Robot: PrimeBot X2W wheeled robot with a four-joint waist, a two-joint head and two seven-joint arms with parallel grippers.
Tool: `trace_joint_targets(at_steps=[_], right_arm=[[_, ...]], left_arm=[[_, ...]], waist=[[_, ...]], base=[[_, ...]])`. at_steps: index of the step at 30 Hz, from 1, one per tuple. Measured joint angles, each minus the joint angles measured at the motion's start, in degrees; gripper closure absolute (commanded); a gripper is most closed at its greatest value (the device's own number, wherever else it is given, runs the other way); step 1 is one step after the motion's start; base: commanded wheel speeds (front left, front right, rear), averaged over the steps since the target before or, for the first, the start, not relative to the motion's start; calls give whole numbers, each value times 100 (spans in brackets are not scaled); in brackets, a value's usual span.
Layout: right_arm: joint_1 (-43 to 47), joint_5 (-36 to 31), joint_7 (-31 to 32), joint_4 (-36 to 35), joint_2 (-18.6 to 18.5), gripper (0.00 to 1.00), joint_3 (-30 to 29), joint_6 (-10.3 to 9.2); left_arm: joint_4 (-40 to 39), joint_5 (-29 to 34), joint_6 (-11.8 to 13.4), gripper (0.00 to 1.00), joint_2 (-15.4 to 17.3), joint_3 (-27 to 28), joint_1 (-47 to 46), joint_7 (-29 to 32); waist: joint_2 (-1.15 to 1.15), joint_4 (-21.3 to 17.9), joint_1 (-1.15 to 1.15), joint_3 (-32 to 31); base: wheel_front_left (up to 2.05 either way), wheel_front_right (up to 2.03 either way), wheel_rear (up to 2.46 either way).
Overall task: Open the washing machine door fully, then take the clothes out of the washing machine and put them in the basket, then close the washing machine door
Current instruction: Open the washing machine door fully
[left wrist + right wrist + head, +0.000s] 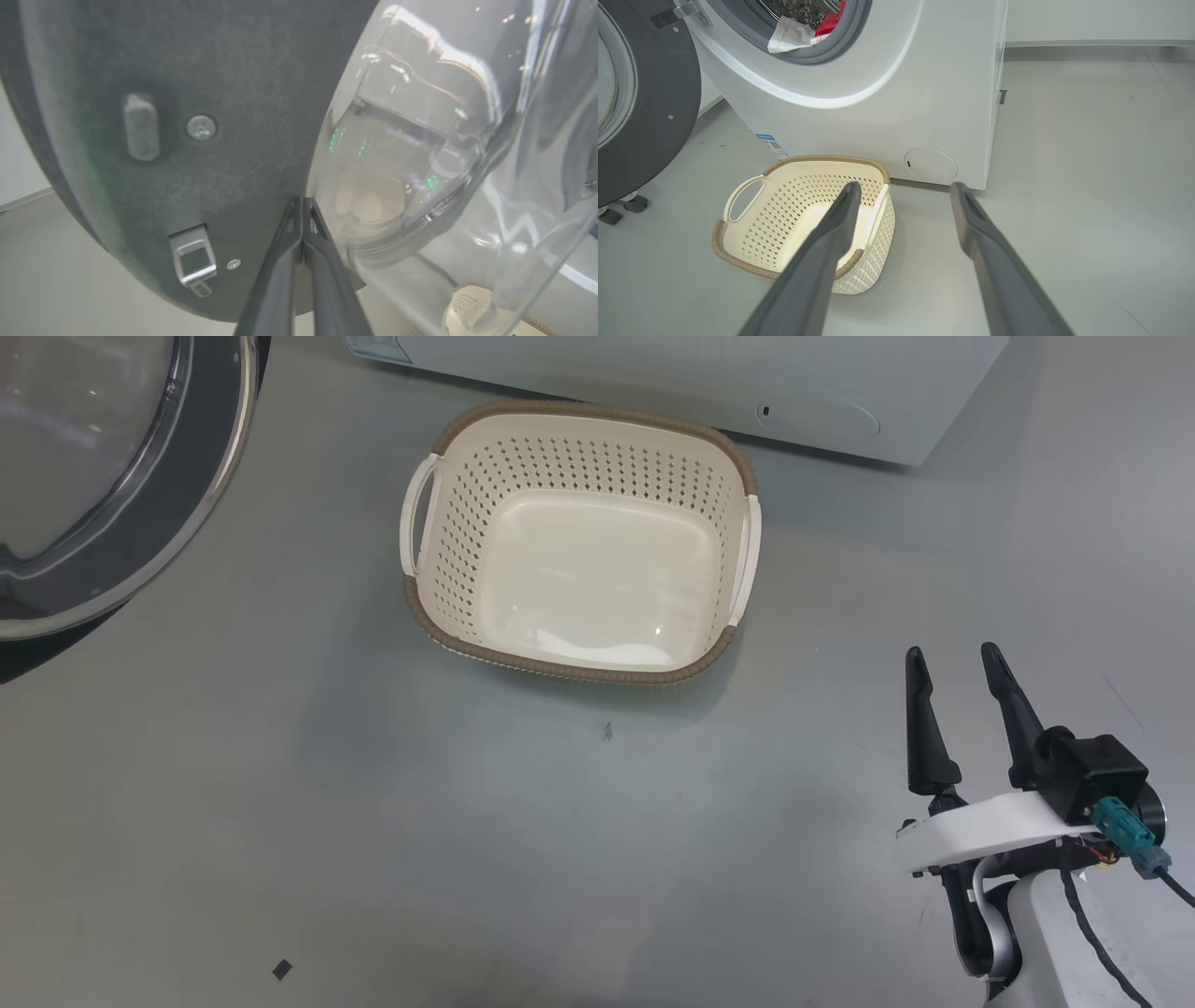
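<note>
Left pincer (302, 201) closed and empty, tips close to the dark inner rim of the washing machine door (210, 60); right pincer (952, 653) open and empty, basket (579, 467) ahead to its left.

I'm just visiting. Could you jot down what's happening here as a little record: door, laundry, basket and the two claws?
washing machine door: open, swung to the left of the washing machine
clothes: red and white, in the drum, spilling over the gasket
basket: empty, on the floor before the machine
left gripper: shut, tips at the door's inner face beside the glass
right gripper: open, holding nothing
</note>
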Motion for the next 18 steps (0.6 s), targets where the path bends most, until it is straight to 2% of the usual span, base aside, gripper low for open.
trace_joint_targets(at_steps=[18], right_arm=[[21,358,-10,466,91,0,-3,96]], left_arm=[[-59,613,-47,100,-296,-928,321,-175]], waist=[[0,-4,0,-988]], base=[[0,0,0]])
